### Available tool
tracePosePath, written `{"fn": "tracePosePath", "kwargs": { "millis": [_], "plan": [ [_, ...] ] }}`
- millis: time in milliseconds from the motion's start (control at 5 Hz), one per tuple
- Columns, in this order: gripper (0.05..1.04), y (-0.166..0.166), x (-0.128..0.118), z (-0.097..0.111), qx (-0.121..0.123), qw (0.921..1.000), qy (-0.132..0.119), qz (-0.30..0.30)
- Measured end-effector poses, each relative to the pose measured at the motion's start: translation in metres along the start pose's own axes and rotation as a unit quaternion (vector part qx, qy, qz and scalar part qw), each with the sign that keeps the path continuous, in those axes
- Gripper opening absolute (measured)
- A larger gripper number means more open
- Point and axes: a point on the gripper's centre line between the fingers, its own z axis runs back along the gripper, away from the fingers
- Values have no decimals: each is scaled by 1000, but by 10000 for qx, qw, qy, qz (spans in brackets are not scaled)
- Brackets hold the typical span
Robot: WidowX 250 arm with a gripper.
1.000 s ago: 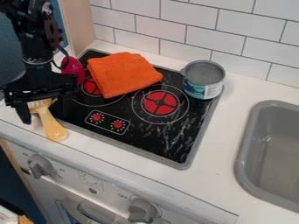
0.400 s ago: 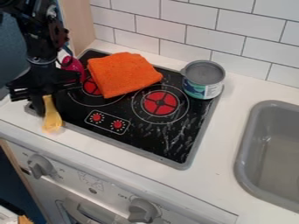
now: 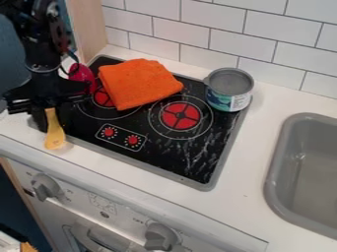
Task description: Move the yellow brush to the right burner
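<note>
The black gripper [image 3: 51, 115] hangs at the front left corner of the black cooktop [image 3: 161, 155], its fingers close together and clamped on the yellow brush [image 3: 54, 138], one on each side. The brush points down from between them, its visible lower end toward the front edge of the white counter [image 3: 247, 197]; whether that end touches the counter cannot be told. The brush is well apart from the right burner [image 3: 180, 116], which is red, with nothing on it. A folded orange cloth [image 3: 138, 83] lies at the back of the cooktop, overlapping part of the left burner [image 3: 103, 98]. A metal can [image 3: 229, 90] with a teal and white label stands upright at the back right corner. A magenta object [image 3: 81, 78], type undetermined, is at the cooktop's left edge, behind the gripper. A grey sink [image 3: 275, 170] is set into the counter, right of the cooktop.
</note>
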Motion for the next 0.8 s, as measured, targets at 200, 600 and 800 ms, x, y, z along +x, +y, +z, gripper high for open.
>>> {"fn": "tracePosePath", "kwargs": {
  "millis": [200,600,800],
  "plan": [
    [310,-16,-4,14,-242,9996,-4,-131],
    [310,-90,-41,62,-641,9895,-495,-1200],
    [310,-134,-63,71,-854,9771,-474,-1891]
  ]
}}
